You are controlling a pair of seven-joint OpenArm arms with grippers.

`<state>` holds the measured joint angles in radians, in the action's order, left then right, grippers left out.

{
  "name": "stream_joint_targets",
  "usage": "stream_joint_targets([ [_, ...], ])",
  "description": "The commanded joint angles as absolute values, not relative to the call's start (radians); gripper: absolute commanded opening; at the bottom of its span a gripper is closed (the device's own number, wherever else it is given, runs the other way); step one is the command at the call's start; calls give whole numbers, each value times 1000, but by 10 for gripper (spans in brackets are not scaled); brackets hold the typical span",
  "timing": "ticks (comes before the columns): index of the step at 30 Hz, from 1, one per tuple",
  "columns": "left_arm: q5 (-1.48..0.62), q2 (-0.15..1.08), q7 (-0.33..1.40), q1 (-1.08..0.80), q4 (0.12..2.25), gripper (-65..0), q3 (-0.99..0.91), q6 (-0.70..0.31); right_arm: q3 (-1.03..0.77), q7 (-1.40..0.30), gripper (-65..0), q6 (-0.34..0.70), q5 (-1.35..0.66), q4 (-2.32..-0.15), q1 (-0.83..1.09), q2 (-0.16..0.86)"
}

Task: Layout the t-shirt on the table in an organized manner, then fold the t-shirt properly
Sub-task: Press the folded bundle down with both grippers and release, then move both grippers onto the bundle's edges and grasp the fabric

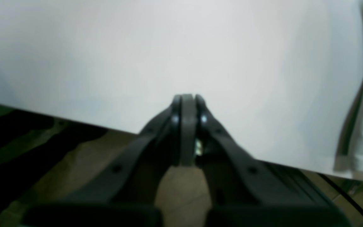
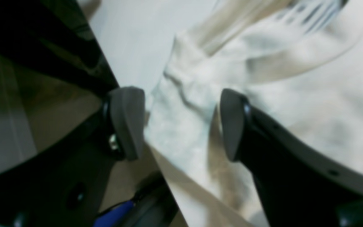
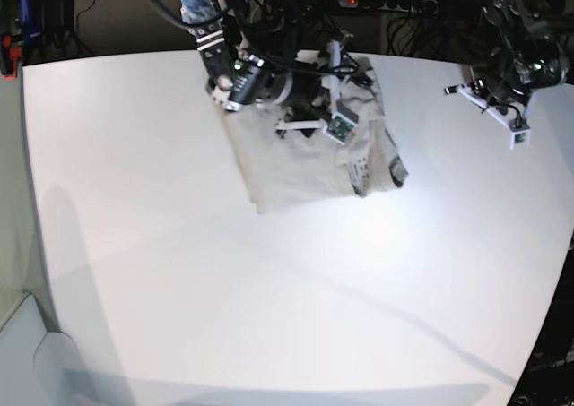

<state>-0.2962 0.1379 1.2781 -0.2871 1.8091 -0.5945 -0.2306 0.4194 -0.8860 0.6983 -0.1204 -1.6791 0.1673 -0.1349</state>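
The t-shirt (image 3: 309,159) lies bunched at the far side of the table (image 3: 179,272), near its back edge, partly spread but with a crumpled lump at one lower corner. It looks soft and light, a limp cloth that will sag and drag rather than hold any shape, so it should be taken by an edge: a hem corner, a sleeve seam or the shoulder line, where the doubled fabric gives something to pinch.

The right gripper (image 2: 181,123) is over the shirt with its fingers spread wide, one pad (image 2: 128,121) at the table edge beside the cloth and the other over the fabric; wrinkled material and what seems to be the collar band lie between and beyond them (nothing is pinched yet, as far as can be told). The left gripper (image 1: 187,104) hovers over bare table, well apart from the shirt, its fingers pressed together on nothing; a strip of the fabric shows at the far right of its view.
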Motion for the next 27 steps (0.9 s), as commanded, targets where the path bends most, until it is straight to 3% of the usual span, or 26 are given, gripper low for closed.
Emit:
stream_joint_targets([
  [1, -300, 147, 1271, -285, 1828, -649, -598, -228, 432, -863, -269, 698, -145, -1689, 157, -145],
  [5, -302, 137, 1271, -280, 1842, -647, -596, -245, 435, -868, -269, 698, -145, -1719, 163, -119],
  [9, -321, 104, 1273, -282, 1883, -646, -599, -394, 435, -868, -269, 698, -145, -1850, 199, -84],
  [14, -440, 76, 1273, -285, 1916, -645, -601, -509, 429, -868, -269, 698, -145, -1985, 217, -35],
  [23, -716, 77, 1271, -306, 1913, -644, -601, -532, 424, -869, -269, 698, -145, -1985, 239, -4],
  [25, -730, 77, 1271, -306, 1913, -619, -601, -530, 424, -869, -269, 698, -145, -1985, 239, -1],
  [27, -731, 71, 1271, -306, 1913, -537, -602, -524, 424, -869, -269, 698, -145, -1986, 239, 5],
])
